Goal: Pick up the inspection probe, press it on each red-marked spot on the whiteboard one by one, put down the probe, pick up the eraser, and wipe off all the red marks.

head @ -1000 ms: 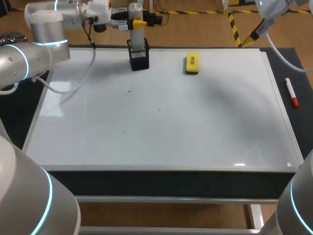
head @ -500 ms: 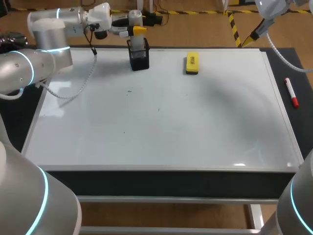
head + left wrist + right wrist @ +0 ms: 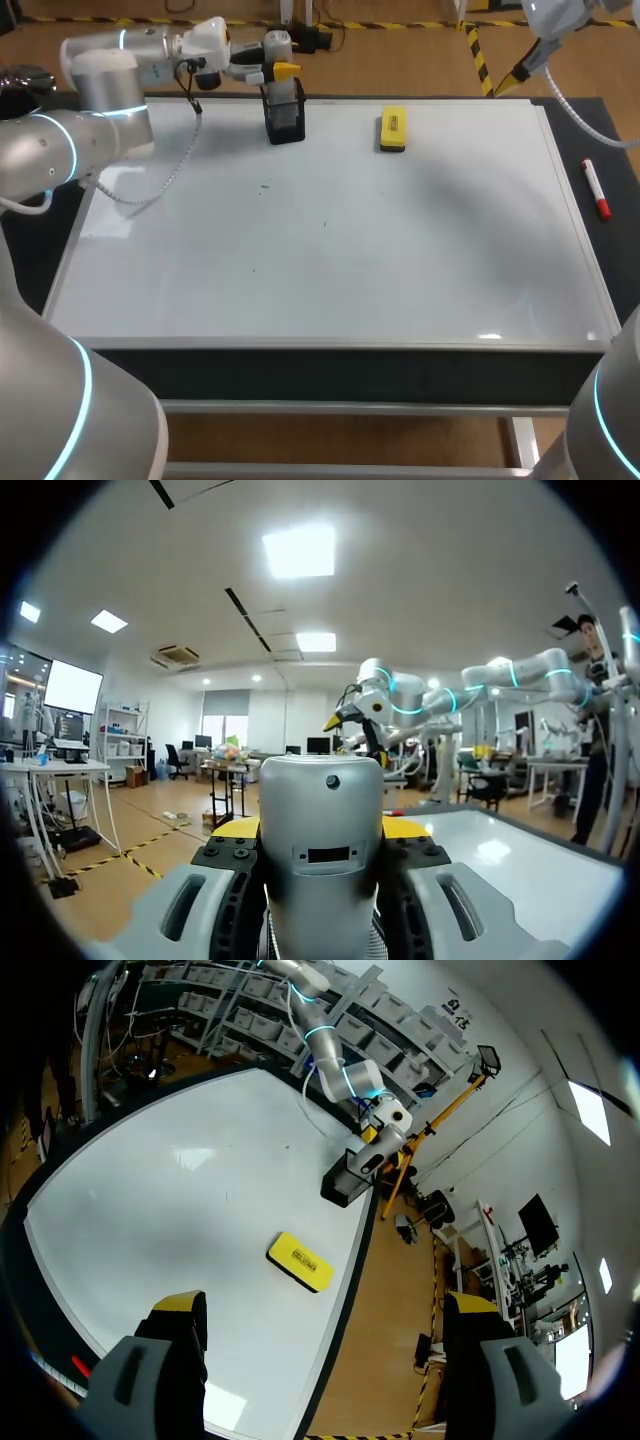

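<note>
now, left gripper (image 3: 279,70) clenched on smooth grey cylindrical probe (image 3: 322,825), right gripper (image 3: 325,1308) splayed

The room is bright and lit from overhead. Ceiling panels (image 3: 300,550) blaze white in the left wrist view. The probe (image 3: 322,860), close to the lens, is evenly lit, with a soft sheen on its rounded top.

From the head view the whiteboard (image 3: 400,260) reads pale and glossy. I see small glare spots at its near edge toward the right corner, and a wider bright patch by its left edge. Broad, soft grey shadows lie across its far half.

In the right wrist view the board's straight edges bow into curves, and two more glare patches sit on its surface.
</note>
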